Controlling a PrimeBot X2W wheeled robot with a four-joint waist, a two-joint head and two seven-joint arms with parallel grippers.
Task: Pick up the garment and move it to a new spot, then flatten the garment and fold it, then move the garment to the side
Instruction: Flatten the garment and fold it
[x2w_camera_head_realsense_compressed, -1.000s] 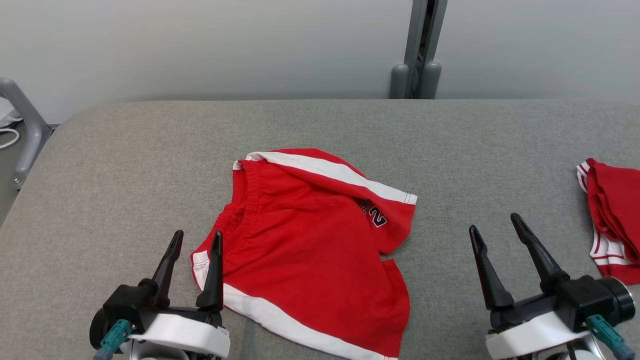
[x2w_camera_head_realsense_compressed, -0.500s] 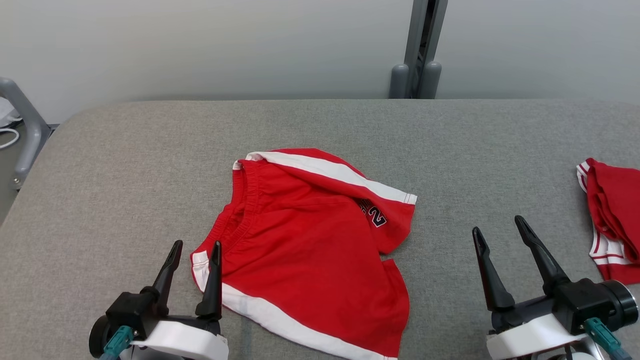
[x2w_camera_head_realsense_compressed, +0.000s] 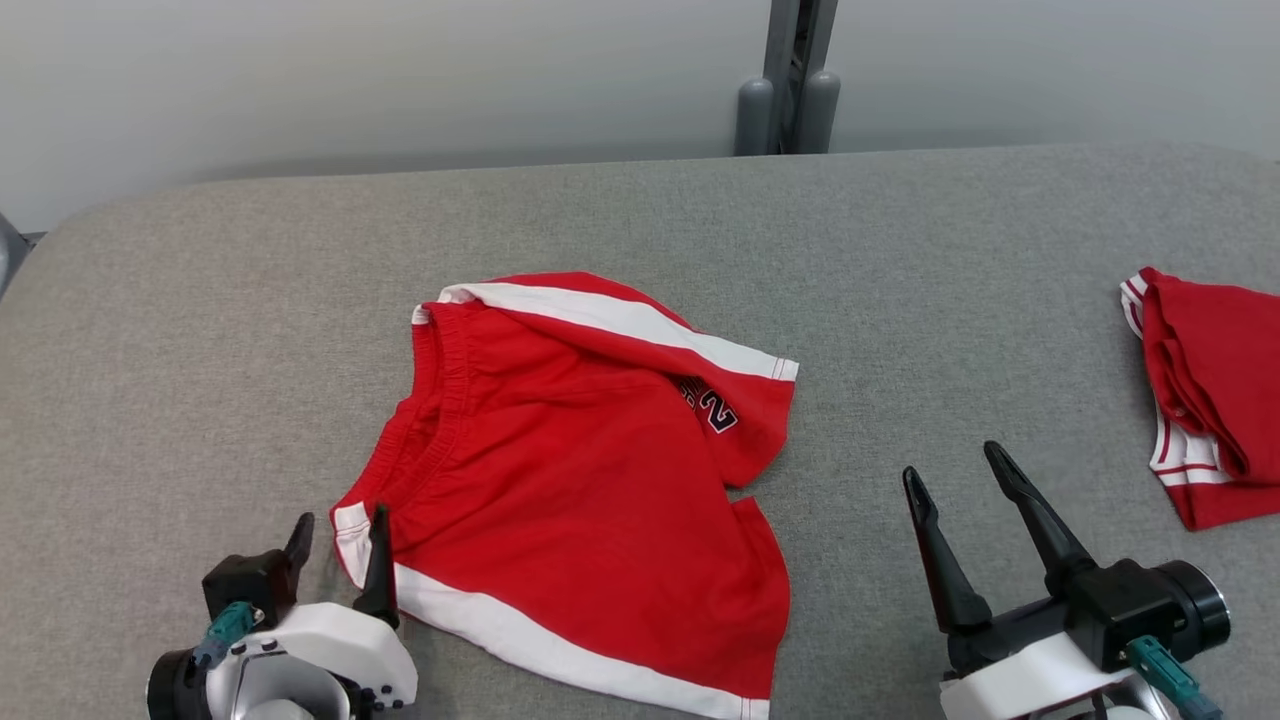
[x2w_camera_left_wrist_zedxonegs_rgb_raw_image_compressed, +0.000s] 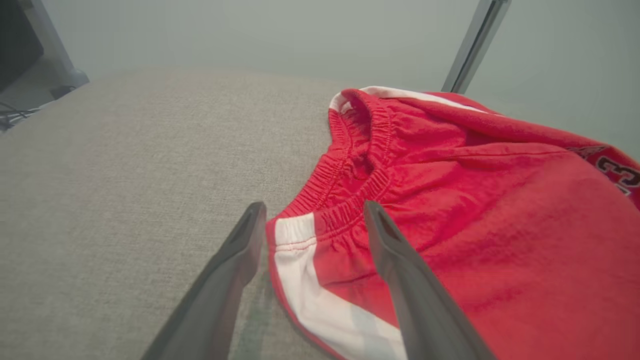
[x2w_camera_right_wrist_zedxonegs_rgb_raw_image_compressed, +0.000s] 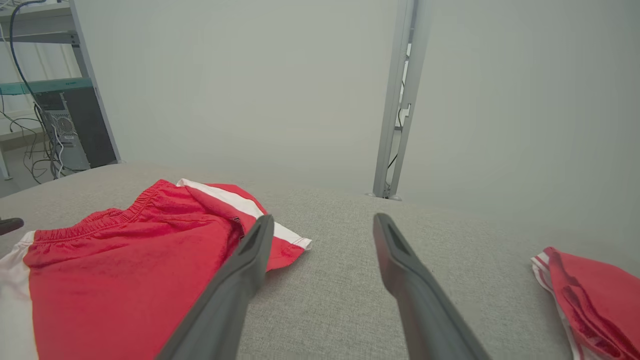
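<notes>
Grey woven cloth covers the counter (x2w_camera_head_realsense_compressed: 200, 330), which runs across the whole head view. At its near left stands the left pincer (x2w_camera_head_realsense_compressed: 340, 522), its two dark fingers spread wide with nothing gripped between them. They straddle the near-left corner of the garment (x2w_camera_head_realsense_compressed: 580, 480). The outer finger is over bare grey cloth just beside the hem, and the inner one is over red fabric close to the gathered elastic waistband (x2w_camera_left_wrist_zedxonegs_rgb_raw_image_compressed: 350, 197). Neither tip touches down.

The garment, a pair of red shorts with a white side stripe (x2w_camera_head_realsense_compressed: 560, 650), lies rumpled on the middle of the counter, a little left of centre. Its waistband is turned left and its leg openings right. The far leg is folded over itself, and a dark printed number (x2w_camera_head_realsense_compressed: 712, 410) shows at the fold.

Behind the counter's far edge, a grey metal post (x2w_camera_head_realsense_compressed: 790, 90) rises against the pale wall.

To the right of the shorts and apart from them, the right pincer (x2w_camera_head_realsense_compressed: 950, 462) is over bare counter, its fingers wide apart and holding nothing. At the far right edge lies a second red garment (x2w_camera_head_realsense_compressed: 1210, 400) with white trim, folded in layers.
</notes>
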